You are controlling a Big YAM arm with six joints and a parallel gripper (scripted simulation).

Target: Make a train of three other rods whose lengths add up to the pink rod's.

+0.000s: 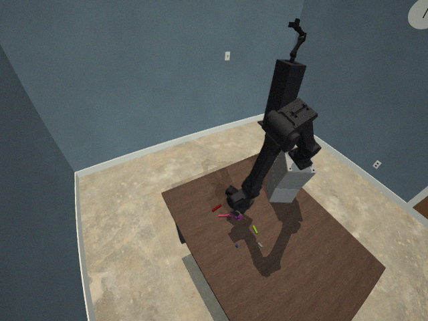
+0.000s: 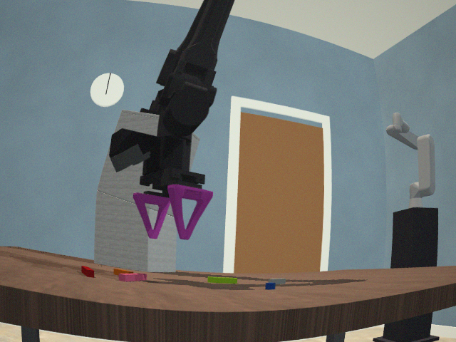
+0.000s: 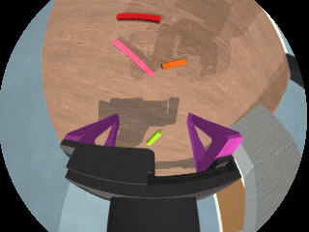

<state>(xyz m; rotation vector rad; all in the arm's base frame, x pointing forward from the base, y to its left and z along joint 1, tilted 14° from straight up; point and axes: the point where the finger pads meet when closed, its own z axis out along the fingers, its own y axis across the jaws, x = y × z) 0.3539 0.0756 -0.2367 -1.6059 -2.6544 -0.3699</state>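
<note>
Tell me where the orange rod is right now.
The orange rod lies flat on the table. In the wrist view it sits just right of the pink rod's lower end, below the red rod.
</note>
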